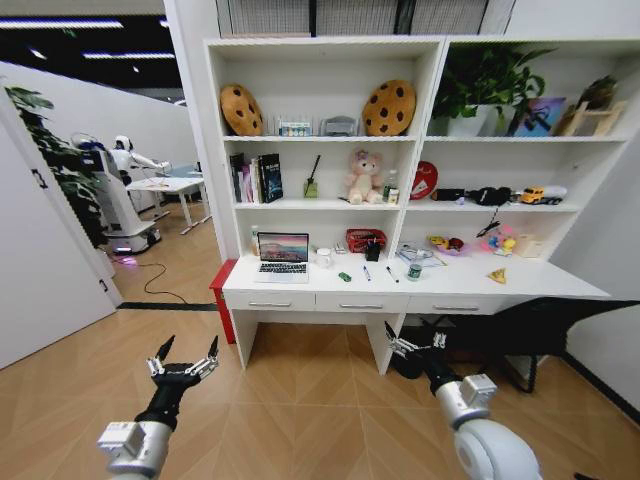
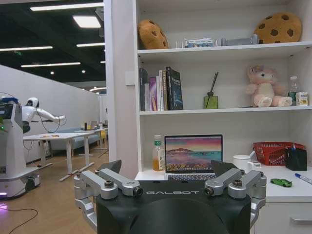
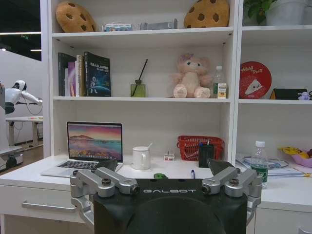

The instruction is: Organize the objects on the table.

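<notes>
2 tools hang low in front of me over the wood-grain floor, well short of the bench [image 1: 560, 283]. My left tool [image 1: 184, 358] has its black pointed fingers spread wide, holding nothing. My right tool [image 1: 415, 344] is also spread apart and empty. From the wrist views, each is a black block with grey metal linkages.

On the bench, a smooth white top with 3 shallow drawers, the thin silver laptop [image 1: 283, 256] stands open at the left end, screen lit. A white mug [image 1: 323, 257] sits just beside it. Near the front edge lie a small green item [image 1: 344, 276], a blue pen [image 1: 367, 272] and a black pen [image 1: 392, 274], each apart from the others. The clear bottle [image 1: 414, 271] with a green label stands right of the pens. A red mesh basket [image 1: 364, 239] sits by the back wall.
</notes>
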Motion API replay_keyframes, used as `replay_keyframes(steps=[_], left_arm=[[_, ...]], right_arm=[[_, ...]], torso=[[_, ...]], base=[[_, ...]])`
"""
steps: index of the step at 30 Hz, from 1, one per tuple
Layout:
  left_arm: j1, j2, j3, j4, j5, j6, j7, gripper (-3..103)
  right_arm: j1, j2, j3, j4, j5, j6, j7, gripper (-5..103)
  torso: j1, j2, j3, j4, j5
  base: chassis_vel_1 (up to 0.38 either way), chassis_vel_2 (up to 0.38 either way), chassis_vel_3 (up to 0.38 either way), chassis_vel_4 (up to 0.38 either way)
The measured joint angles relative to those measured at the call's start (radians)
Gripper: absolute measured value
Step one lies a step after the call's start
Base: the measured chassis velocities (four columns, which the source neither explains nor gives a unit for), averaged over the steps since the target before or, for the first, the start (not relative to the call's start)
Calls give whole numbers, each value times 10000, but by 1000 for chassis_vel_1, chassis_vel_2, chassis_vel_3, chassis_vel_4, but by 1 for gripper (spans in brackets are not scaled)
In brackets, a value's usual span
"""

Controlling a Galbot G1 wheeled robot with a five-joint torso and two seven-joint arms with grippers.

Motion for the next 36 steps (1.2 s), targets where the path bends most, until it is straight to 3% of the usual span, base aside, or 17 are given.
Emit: replay_keyframes(steps=[16,36], left_arm=[[-25,52,-41,17,-26,-22,11,100],[6,39,-30,37,67,-29,6,100]], right_arm=[[40,31,38,-60,78,-21,-235,100],[90,32,60,-194,101,58,-345,100]], torso=[[-4,2,-1,-1,-1],[0,1,-1,0,-1]], base=[[-45,52,52,-50],[-278,274,273,-267]])
